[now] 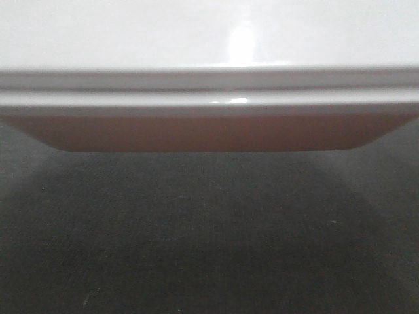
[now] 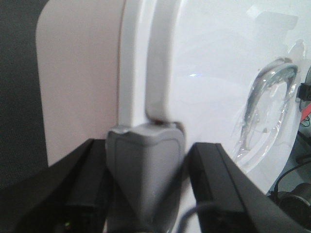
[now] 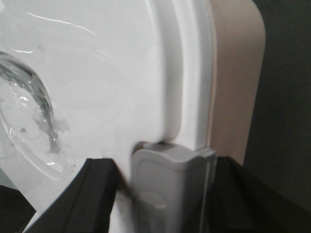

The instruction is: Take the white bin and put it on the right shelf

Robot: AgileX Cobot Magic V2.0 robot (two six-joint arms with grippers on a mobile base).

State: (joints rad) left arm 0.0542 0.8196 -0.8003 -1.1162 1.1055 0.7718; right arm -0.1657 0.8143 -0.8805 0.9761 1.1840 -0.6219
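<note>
The white bin (image 1: 209, 131) is filling the upper half of the front view, and a dark grey, finely speckled surface (image 1: 209, 248) is spreading out below it. Whether the bin is resting on that surface cannot be told. Its glossy white lid (image 1: 131, 33) is sitting shut over a stepped, rounded rim. Beneath the rim the pinkish, translucent plastic wall is tapering inward to curved lower corners. Nothing can be made out through the wall, so what the bin is holding cannot be told.

At one end of the bin the left gripper (image 2: 148, 143) is straddling a smooth, blunt grey latch (image 2: 146, 167), with its black fingers (image 2: 82, 184) clamped on the latch's two sides. Further in on the lid, crinkled clear film (image 2: 252, 131) is lying in the recessed handle (image 2: 277, 77).

At the bin's opposite end the right gripper (image 3: 163, 162) is pinching a second grey latch (image 3: 170, 189) in the same way, one finger on each flank, just below the lid's curved rim.
</note>
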